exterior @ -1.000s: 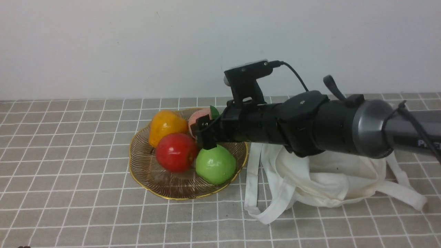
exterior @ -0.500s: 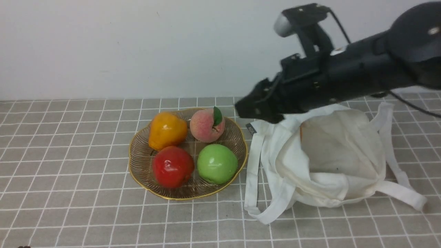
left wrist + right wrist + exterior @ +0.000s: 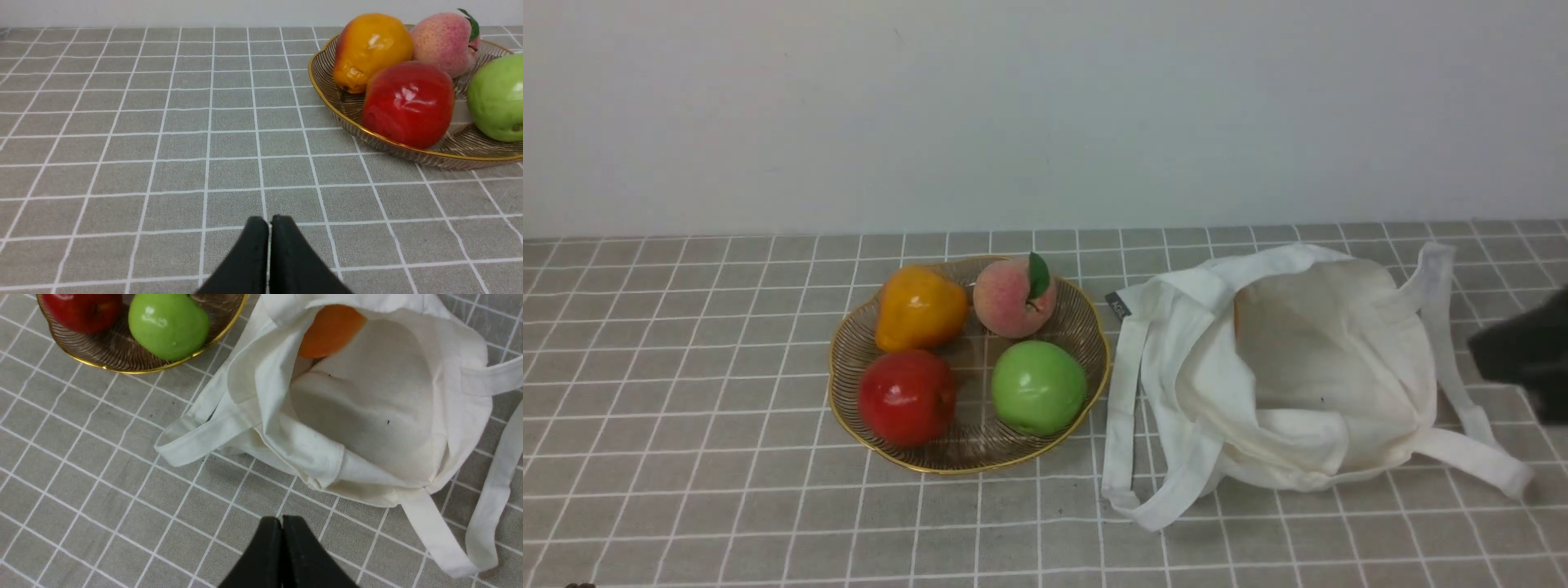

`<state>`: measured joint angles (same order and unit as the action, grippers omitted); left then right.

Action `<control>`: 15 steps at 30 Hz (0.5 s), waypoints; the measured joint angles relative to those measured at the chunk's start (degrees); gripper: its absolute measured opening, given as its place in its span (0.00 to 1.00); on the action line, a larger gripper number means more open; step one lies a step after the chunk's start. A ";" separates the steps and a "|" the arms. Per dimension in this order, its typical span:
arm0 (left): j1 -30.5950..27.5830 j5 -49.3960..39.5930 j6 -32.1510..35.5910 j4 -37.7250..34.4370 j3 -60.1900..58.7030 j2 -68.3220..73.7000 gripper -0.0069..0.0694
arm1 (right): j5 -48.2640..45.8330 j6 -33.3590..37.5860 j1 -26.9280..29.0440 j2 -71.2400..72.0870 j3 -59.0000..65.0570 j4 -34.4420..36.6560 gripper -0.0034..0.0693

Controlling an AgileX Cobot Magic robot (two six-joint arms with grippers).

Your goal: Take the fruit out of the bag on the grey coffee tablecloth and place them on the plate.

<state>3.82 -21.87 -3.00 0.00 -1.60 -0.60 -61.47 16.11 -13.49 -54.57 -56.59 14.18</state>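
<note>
The fruit, a glossy red apple [image 3: 907, 398], lies in the plate [image 3: 968, 469] at its front left, also seen in the left wrist view [image 3: 407, 104]. The off-white bag [image 3: 1298, 367] lies slumped to the plate's right on the grey coffee tablecloth [image 3: 686, 490], mouth open. Inside it the right wrist view shows an orange round fruit [image 3: 329, 328]. My right gripper [image 3: 282, 522] is shut and empty, above the cloth near the bag's front; in the front view it is a dark blur [image 3: 1523, 359] at the right edge. My left gripper [image 3: 269, 222] is shut, low over the cloth left of the plate.
The plate also holds a yellow-orange pear [image 3: 919, 306], a pink peach with a leaf [image 3: 1011, 298] and a green apple [image 3: 1037, 386]. The bag's long straps [image 3: 1474, 457] trail over the cloth at front and right. A white wall stands behind.
My right arm has drawn back from over the plate to the right edge, and its jaws have gone from open to shut. The red apple has settled slightly leftwards in the plate.
</note>
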 joint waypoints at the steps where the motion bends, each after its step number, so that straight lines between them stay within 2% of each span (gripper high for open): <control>1: 0.00 0.00 0.00 0.00 0.00 0.00 0.08 | 4.27 -0.12 0.00 5.15 5.02 0.00 0.03; 4: 0.00 0.00 0.00 0.00 0.00 0.00 0.08 | 15.91 -0.30 0.00 15.33 16.26 0.53 0.03; 5: 0.00 0.00 0.00 0.00 0.00 0.00 0.08 | 16.86 -0.30 0.00 16.04 17.07 0.58 0.03; 6: 0.00 0.00 0.00 0.00 0.00 0.00 0.08 | 24.57 -0.35 0.00 21.73 23.58 0.91 0.03; 8: 0.00 0.00 0.00 0.00 0.00 0.00 0.08 | 33.61 -0.34 0.00 26.90 30.93 1.09 0.03; 11: 0.00 0.00 0.00 0.00 0.00 0.00 0.08 | 42.71 -0.34 0.00 32.08 38.08 1.16 0.03; 15: 0.00 0.00 0.00 0.00 0.00 0.00 0.08 | 49.05 -0.34 0.00 37.24 43.64 1.34 0.03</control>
<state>3.82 -21.87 -3.00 0.00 -1.60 -0.60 -12.41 15.77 -13.49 -17.33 -12.95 15.51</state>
